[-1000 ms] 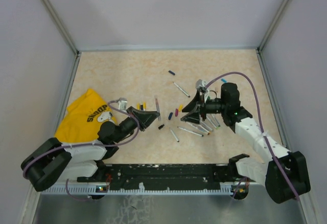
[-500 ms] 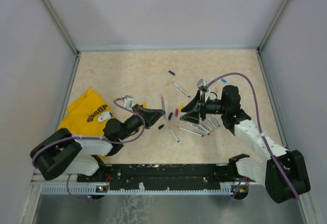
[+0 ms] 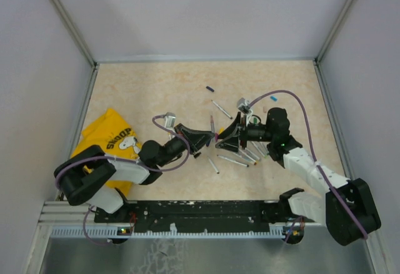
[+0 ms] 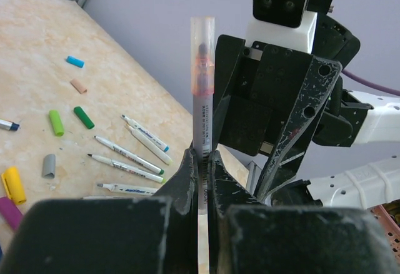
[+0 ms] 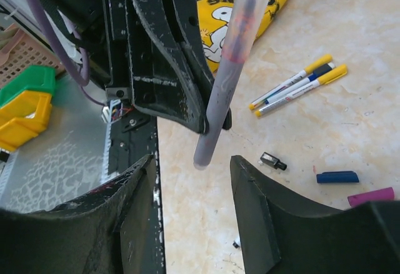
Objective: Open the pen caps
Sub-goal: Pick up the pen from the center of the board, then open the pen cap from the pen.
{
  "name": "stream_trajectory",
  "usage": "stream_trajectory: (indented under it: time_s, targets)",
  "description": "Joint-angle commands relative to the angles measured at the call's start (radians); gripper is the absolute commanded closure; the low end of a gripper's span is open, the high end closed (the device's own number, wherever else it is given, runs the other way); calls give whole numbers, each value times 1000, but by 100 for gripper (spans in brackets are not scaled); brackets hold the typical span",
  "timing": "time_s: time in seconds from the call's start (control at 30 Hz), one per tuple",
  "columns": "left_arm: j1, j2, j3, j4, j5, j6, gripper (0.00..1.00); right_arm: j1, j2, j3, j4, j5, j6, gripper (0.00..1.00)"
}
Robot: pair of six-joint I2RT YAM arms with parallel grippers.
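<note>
My left gripper (image 4: 201, 161) is clamped on a grey pen (image 4: 202, 108), its clear cap (image 4: 202, 42) on, held aloft facing my right gripper (image 5: 194, 167), whose jaws stand apart on nothing. I see loose caps (image 4: 56, 122) lying below.

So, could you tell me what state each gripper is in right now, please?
Left gripper: shut on a pen.
Right gripper: open, holding nothing.
</note>
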Motion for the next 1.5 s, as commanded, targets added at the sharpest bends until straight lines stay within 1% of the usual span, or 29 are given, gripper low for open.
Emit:
stream_trajectory:
  time_s: [0.0,0.03,0.13,0.2,0.47,0.67,0.77,0.83,0.93,1.0,1.1,1.2,1.3,1.37,1.4,1.47]
  targets:
    - [-29,54,47,98,-15,-8,100,13,7,5,52,42,4,49]
    - [-34,65,51,105,-17,-8,100,16,8,6,52,48,5,51]
    - [-45,88,64,129,-23,-7,100,22,13,5,45,62,0,58]
    - [-52,99,71,141,-26,-7,100,25,17,7,39,70,-5,61]
    - [-60,107,80,154,-32,-7,100,31,26,9,29,80,-11,63]
    - [-64,112,81,165,-37,-2,100,33,28,11,29,73,-12,78]
    - [-64,115,71,192,-46,1,100,33,28,12,24,71,-20,89]
    - [-65,112,66,203,-48,6,100,33,28,17,14,71,-26,100]
    - [-65,100,62,198,-45,15,99,33,26,24,-4,73,-33,100]
    - [-64,80,50,195,-45,30,89,33,25,33,-23,78,-42,100]
    - [-64,20,11,173,-57,60,65,33,22,49,-57,75,-62,100]
    - [-58,-86,-28,87,-64,105,44,30,22,67,-100,62,-97,100]
    - [-44,-221,-37,-91,-39,152,24,26,21,96,-176,26,-175,100]
    - [-17,-331,-28,-242,18,178,20,24,23,119,-263,-13,-273,100]
    - [-6,-378,-23,-342,35,189,17,24,26,133,-313,-30,-344,100]
    - [17,-460,-9,-480,48,198,11,24,30,161,-410,-44,-423,100]
